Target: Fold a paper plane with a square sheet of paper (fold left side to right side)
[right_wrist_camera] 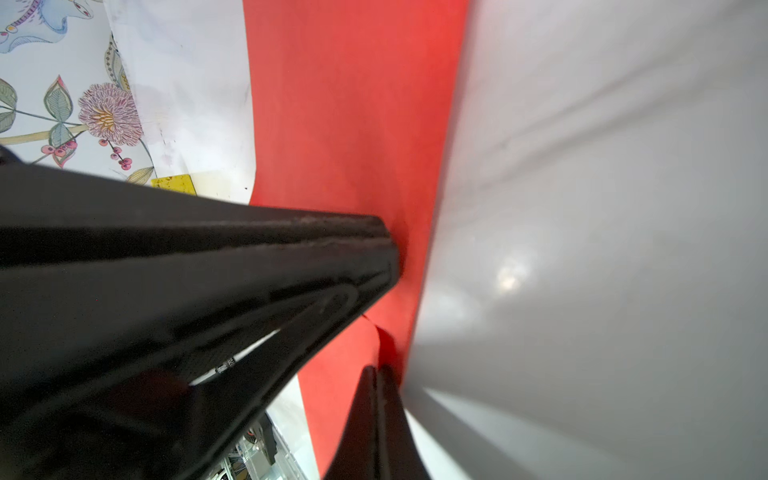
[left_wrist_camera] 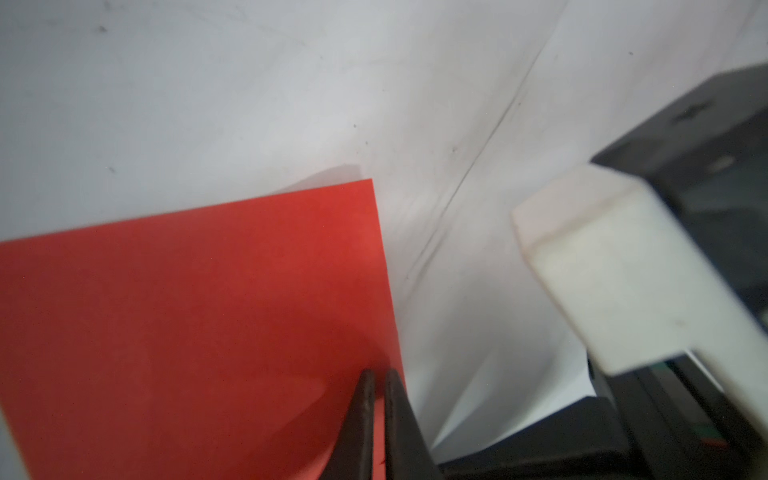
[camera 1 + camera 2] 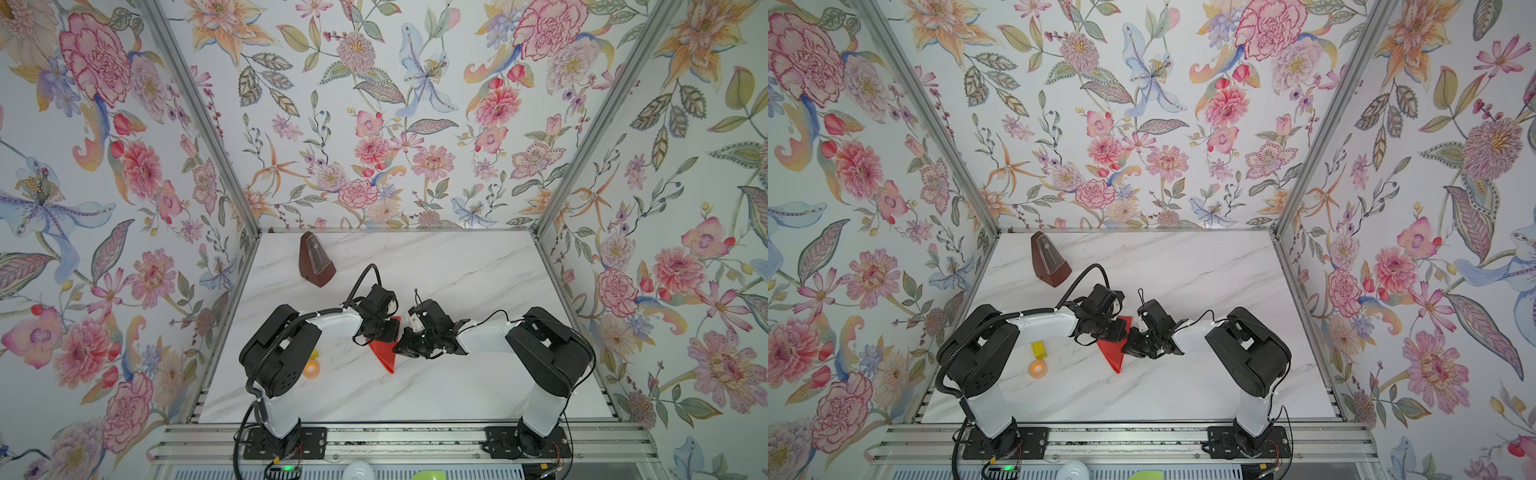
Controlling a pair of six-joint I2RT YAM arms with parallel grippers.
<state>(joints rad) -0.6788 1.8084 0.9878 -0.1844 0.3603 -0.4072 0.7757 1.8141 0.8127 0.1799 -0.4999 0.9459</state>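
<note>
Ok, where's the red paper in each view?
Top view: red paper mid-table, between the two wrists.
Top view: same place.
Left wrist: broad red area, one corner showing.
Right wrist: red strip through the middle.
Shared landmark: the veined marble table, in all four.

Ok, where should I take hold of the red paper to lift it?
Pinch the red paper at its far right corner, coming in low from the right. It lies folded on the table, and in the left wrist view that corner casts a shadow, so it looks slightly lifted and is probably the easiest place to get under.
</note>
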